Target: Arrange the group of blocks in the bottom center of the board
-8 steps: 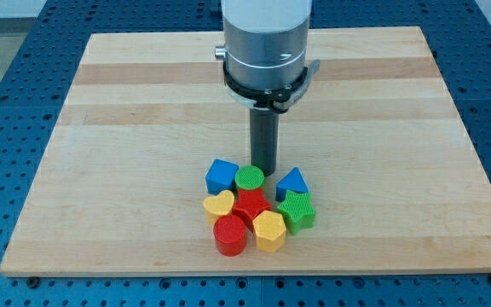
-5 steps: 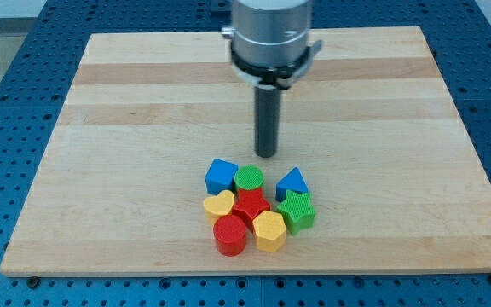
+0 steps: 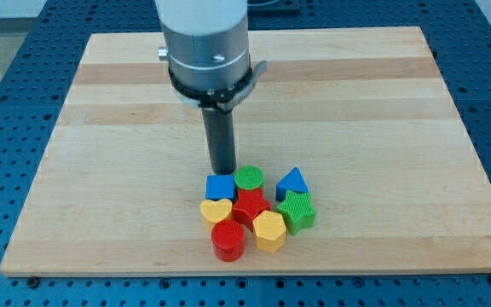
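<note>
Several blocks sit packed together at the bottom centre of the wooden board [image 3: 101, 170]: a blue cube [image 3: 219, 187], a green cylinder [image 3: 248, 178], a blue triangle [image 3: 291, 182], a yellow heart [image 3: 216, 211], a red star [image 3: 250, 205], a green star-like block [image 3: 297, 211], a red cylinder [image 3: 228, 240] and a yellow hexagon [image 3: 268, 229]. My tip [image 3: 222, 170] stands at the top edge of the blue cube, touching or nearly touching it, just left of the green cylinder.
The board lies on a blue perforated table [image 3: 7, 102] that shows on all sides. The arm's wide grey body [image 3: 205, 43] hangs over the upper middle of the board.
My tip pulled away toward the view's top, then came back down and left onto the blue cube's top edge. The blue cube, yellow heart and red cylinder shifted slightly toward the view's bottom.
</note>
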You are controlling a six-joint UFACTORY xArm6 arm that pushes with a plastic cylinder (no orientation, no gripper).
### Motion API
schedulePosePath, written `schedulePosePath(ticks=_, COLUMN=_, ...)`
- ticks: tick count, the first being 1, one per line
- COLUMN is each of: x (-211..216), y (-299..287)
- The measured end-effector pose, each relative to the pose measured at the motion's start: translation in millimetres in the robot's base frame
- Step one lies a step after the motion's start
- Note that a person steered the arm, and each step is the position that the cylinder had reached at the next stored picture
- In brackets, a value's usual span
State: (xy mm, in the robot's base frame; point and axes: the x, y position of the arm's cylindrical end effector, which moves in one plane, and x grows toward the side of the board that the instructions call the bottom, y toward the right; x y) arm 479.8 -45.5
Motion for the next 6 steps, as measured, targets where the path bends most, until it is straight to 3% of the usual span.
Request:
schedulePosePath(ticks=1, x=-28, y=35)
schedulePosePath(ticks=3, x=-28, y=183)
schedulePosePath(ticks=6, x=10, y=148)
